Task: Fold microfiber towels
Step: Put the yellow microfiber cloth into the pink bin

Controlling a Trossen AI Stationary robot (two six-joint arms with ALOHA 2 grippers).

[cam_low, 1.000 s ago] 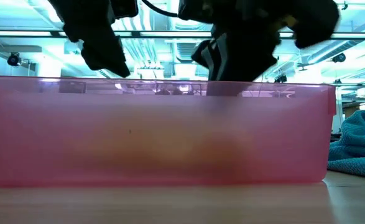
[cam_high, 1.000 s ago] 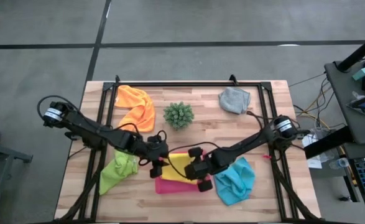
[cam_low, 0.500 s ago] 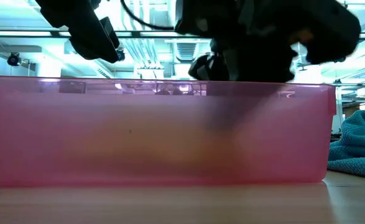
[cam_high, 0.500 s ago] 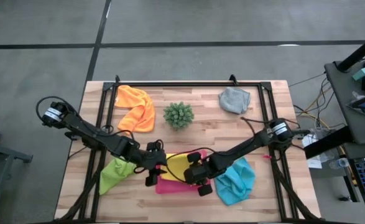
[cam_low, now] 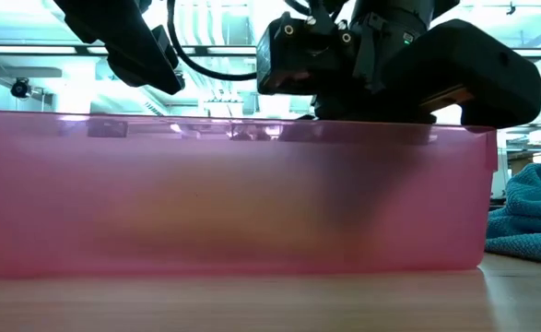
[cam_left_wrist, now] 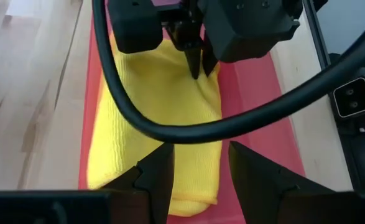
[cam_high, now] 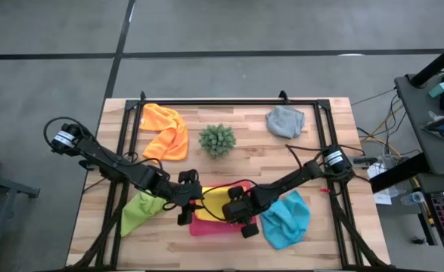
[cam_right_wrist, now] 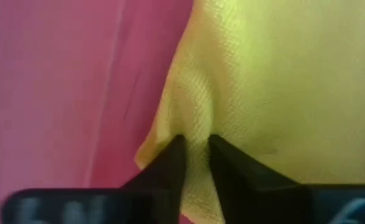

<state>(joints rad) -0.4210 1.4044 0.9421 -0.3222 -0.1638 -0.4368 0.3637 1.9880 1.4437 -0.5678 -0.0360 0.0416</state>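
yellow towel (cam_high: 212,202) half under arms — blue towel (cam_low: 531,214) edge-cropped

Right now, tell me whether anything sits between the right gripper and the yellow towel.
Nothing visible does. The right gripper is already down on the yellow towel in the pink tray, its fingers pinching a fold near the towel's edge. The left gripper hovers open above the towel.

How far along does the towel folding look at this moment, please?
Early. In hand: the right gripper pinches the yellow towel's edge on the pink tray; the left gripper is open above it. Left: orange, grey, lime green and light blue towels lie crumpled.
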